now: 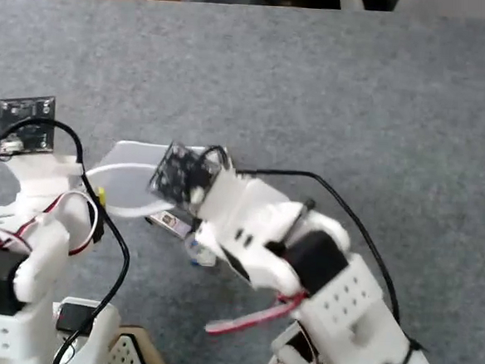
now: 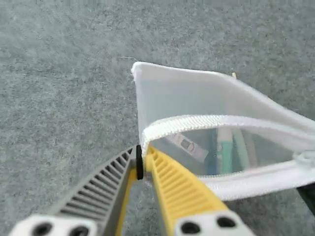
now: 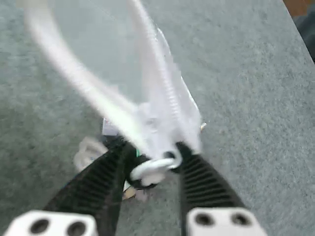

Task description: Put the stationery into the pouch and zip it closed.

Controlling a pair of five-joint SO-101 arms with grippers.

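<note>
Toward the near edge of the table: left gripper, grey and yellow fingers pinched together on the end corner of the pouch, beside its zip. Right gripper, black fingers set narrow and clamped on the zipper pull. A small pale object, not identifiable, lies just beside the right gripper. Farther in, left of the table's middle: the pouch body, mouth open, with teal stationery beneath it.

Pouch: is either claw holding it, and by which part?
Left claw pinches the pouch at its zipper's end; right claw brackets the zipper pull, grip unclear.
</note>
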